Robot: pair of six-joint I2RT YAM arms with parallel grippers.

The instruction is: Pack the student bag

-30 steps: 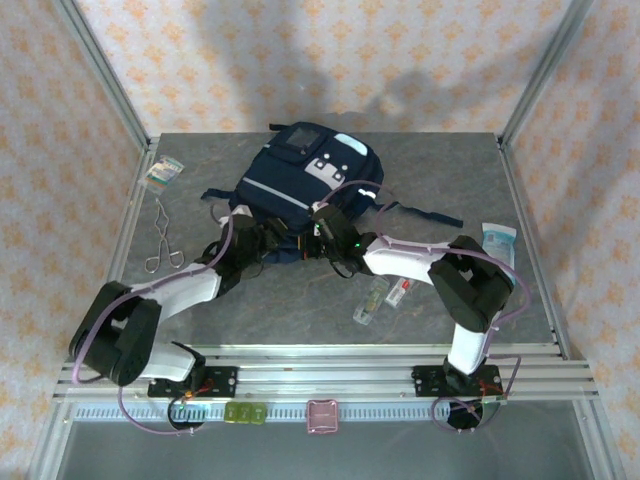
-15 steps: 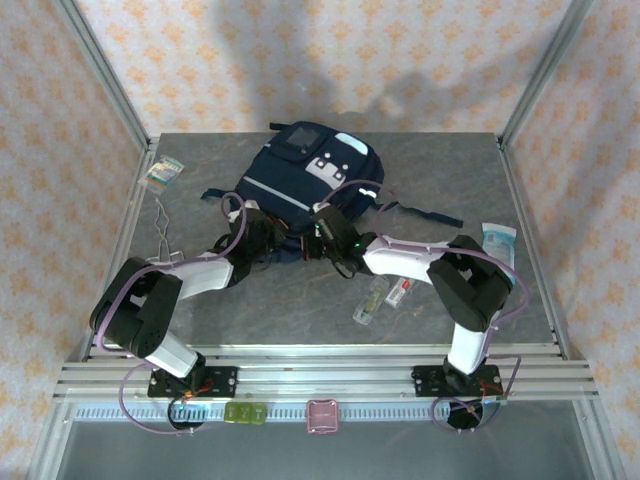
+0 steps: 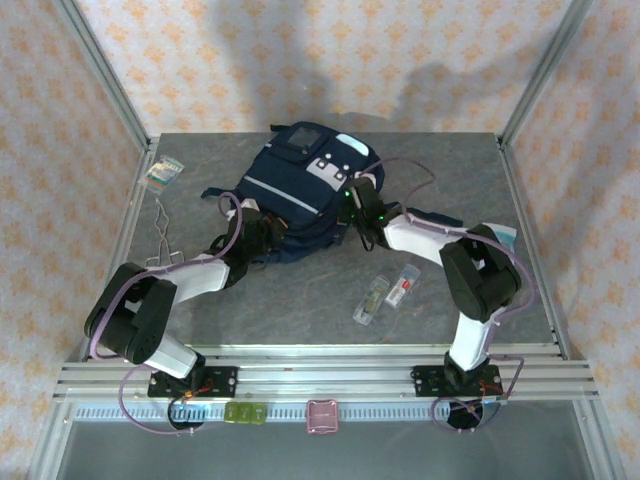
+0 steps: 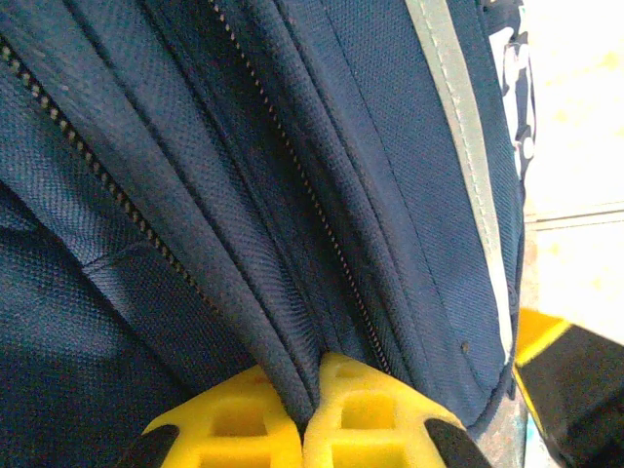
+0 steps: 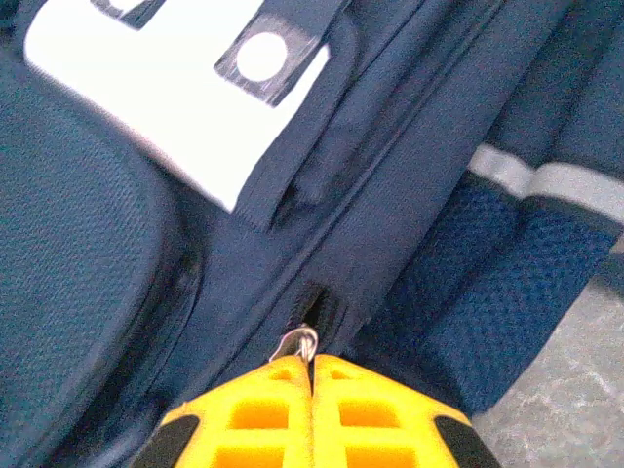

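Since a second ago the right claw (image 3: pixel 356 203) has moved from the near edge to the right side of the large navy-blue woven-fabric student bag (image 3: pixel 290 185), which lies mid-way on the grey marbled bench (image 3: pixel 300 300). It is closed on a small silver metal zip pull (image 5: pixel 300 341). The left claw (image 4: pixel 310 385), half-wide before, now pinches a ridged fabric fold of the bag.

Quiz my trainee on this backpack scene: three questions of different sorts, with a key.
1. True or false: the left gripper hangs open, clear of the student bag.
2. What is the right gripper shut on? A) the bag's metal zipper pull; B) a shoulder strap; C) a clear packet.
3. Fill in: in the top view, the metal forceps lie on the table to the bag's ____.
Key: 1 false, it is shut on a fold of the bag's fabric; 2 A; 3 left.
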